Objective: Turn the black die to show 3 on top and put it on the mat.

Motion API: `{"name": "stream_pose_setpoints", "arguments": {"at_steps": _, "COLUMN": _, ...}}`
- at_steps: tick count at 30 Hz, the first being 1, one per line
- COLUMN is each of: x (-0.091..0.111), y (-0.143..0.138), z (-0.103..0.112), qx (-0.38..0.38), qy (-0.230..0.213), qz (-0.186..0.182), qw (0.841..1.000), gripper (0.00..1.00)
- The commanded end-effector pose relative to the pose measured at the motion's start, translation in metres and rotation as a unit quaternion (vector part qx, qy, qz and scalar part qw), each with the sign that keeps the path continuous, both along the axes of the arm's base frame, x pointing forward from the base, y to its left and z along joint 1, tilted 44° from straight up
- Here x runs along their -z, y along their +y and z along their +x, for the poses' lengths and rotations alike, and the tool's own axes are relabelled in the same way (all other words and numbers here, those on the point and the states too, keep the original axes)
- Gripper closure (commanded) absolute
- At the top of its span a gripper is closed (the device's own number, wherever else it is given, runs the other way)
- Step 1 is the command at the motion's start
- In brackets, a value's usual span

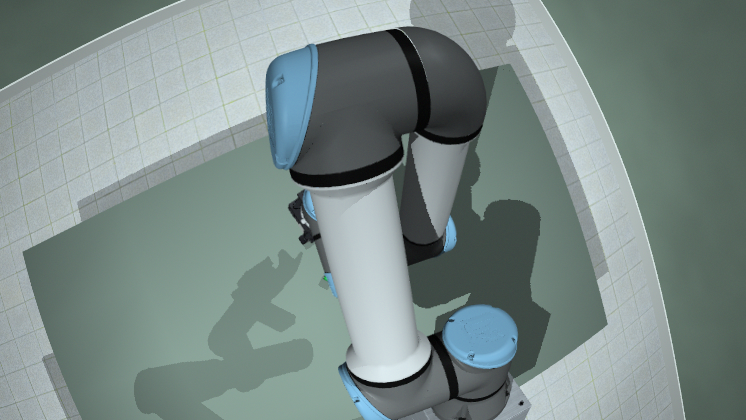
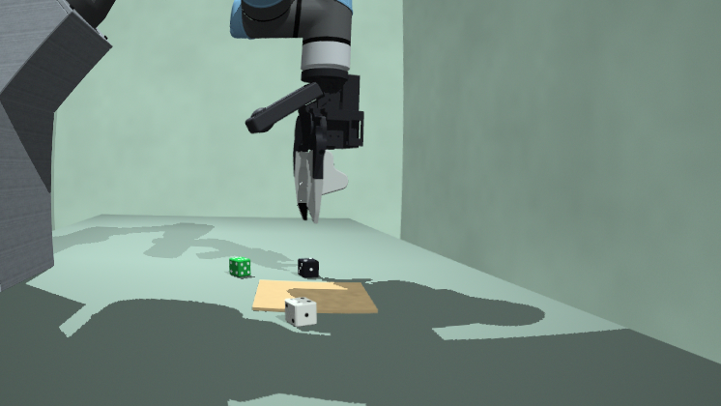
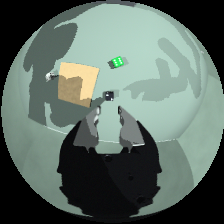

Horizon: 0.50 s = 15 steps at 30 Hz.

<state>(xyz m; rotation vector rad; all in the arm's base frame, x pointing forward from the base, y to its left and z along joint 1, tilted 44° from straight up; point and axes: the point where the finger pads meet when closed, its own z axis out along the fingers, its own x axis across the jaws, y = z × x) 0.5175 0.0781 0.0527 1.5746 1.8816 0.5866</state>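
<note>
The black die (image 2: 307,268) (image 3: 108,95) sits flat on the table just off the mat (image 2: 268,295) (image 3: 85,73), behind it in the exterior view. Its side facing that camera shows one pip; its top number is too small to tell. My gripper (image 2: 309,220) (image 3: 109,106) points down, well above the black die. Its fingers are partly open, a narrow gap apart, with nothing between them. In the top view the arm hides the black die and the mat.
The green die (image 1: 325,278) (image 2: 239,267) (image 3: 117,62) sits flat on the table, to the left of the black die in the exterior view. The white die (image 2: 301,311) (image 3: 50,76) sits beside the mat's opposite edge. Arm shadows cross the table and part of the mat.
</note>
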Motion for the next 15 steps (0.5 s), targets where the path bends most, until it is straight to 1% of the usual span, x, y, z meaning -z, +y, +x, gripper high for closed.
{"name": "stream_pose_setpoints", "arguments": {"at_steps": 1, "x": 0.003, "y": 0.0, "z": 0.003, "qx": 0.0, "qy": -0.001, "qz": 0.0, "qw": 1.0, "gripper": 0.76}}
{"name": "stream_pose_setpoints", "arguments": {"at_steps": 15, "x": 0.015, "y": -0.001, "z": 0.015, "qx": 0.0, "qy": -0.001, "qz": 0.0, "qw": 1.0, "gripper": 0.76}}
